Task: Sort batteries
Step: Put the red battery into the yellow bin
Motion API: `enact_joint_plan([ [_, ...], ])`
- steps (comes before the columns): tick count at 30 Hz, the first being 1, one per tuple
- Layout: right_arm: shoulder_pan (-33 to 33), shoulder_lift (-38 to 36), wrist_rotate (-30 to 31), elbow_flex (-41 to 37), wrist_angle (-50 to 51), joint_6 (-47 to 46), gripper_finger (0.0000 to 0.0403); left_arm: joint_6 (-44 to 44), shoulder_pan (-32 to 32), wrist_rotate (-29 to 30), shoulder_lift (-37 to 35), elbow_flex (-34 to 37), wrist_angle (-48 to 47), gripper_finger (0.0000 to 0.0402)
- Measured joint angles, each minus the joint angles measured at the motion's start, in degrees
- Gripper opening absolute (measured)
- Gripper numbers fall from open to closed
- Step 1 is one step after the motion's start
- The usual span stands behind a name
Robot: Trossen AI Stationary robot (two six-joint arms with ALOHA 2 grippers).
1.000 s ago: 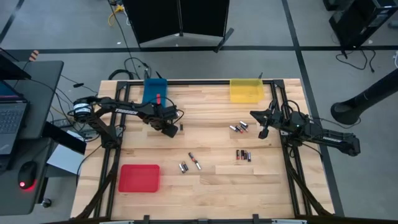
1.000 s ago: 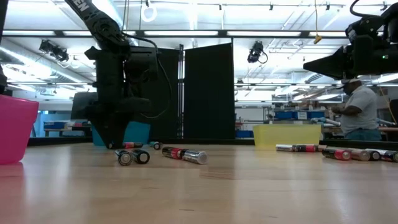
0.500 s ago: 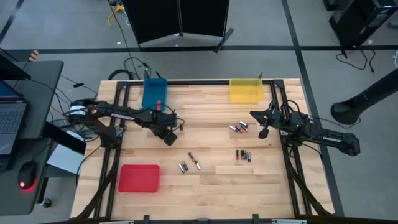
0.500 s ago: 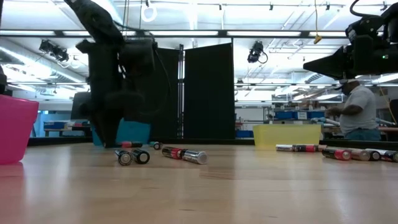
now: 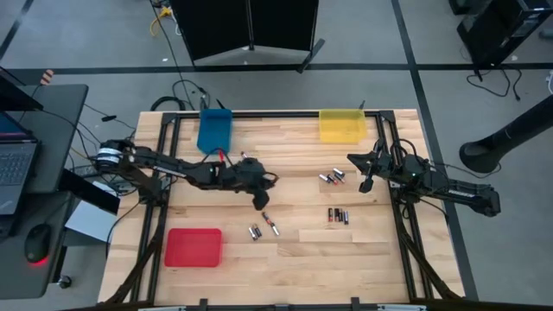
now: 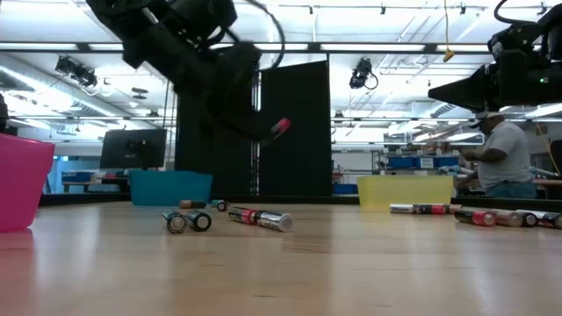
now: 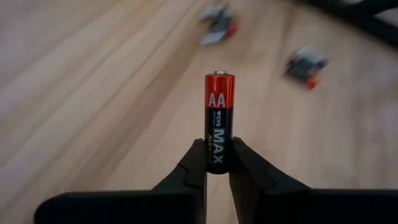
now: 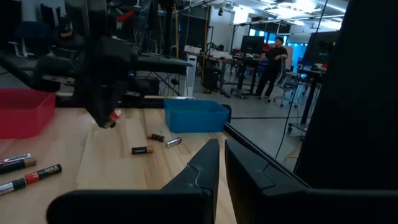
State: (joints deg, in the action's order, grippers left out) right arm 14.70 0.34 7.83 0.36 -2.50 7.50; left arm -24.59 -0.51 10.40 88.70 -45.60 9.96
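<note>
My left gripper (image 5: 267,180) hangs over the middle of the table, shut on a red-and-black AA battery (image 7: 219,118), whose red end (image 6: 281,127) also shows in the low view. More batteries lie on the wood: two pairs (image 5: 255,231) (image 5: 272,225) near the centre, a cluster (image 5: 332,178) and a row (image 5: 338,216) toward the right, and some (image 8: 143,150) by the blue tray (image 5: 214,130). My right gripper (image 5: 366,183) waits shut at the right side, above the table. My left gripper pinches the battery's black lower end (image 7: 217,160) between its two fingertips (image 7: 198,163). The battery sticks out past the fingertips in line with the fingers, red end outward. The fingers slant down toward the table's right side. The battery is lifted clear of the table.
A yellow tray (image 5: 342,125) stands at the far edge right of centre and a red tray (image 5: 193,246) at the near left. Bare wood lies between the battery groups. A person (image 6: 505,158) stands in the room behind the table.
My left gripper has risen from the table near the blue tray and swung toward the table's right, over the centre. It has tipped from pointing down to slanting forward. The battery it holds now hangs clear of the wood.
</note>
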Motion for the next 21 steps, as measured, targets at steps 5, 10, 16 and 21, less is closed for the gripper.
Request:
enact_joint_plan([
  [5, 0.0, 0.0, 0.0, 0.0, 0.0, 0.0, 0.0039, 7.6, 0.1, -6.0, 6.5, 0.0, 17.2, 0.0045],
  [10, 0.0, 0.0, 0.0, 0.0, 0.0, 0.0, 0.0039, 12.4, 0.9, -13.0, 13.3, -0.1, 32.8, 0.0045],
  [16, 0.0, 0.0, 0.0, 0.0, -0.5, 0.0, 0.0039, 12.6, 4.6, -20.9, 18.8, -0.1, 49.8, 0.0045],
  [21, 0.0, 0.0, 0.0, 0.0, -0.5, 0.0, 0.0039, 12.9, 9.1, -25.0, 20.2, -0.1, 52.4, 0.0045],
])
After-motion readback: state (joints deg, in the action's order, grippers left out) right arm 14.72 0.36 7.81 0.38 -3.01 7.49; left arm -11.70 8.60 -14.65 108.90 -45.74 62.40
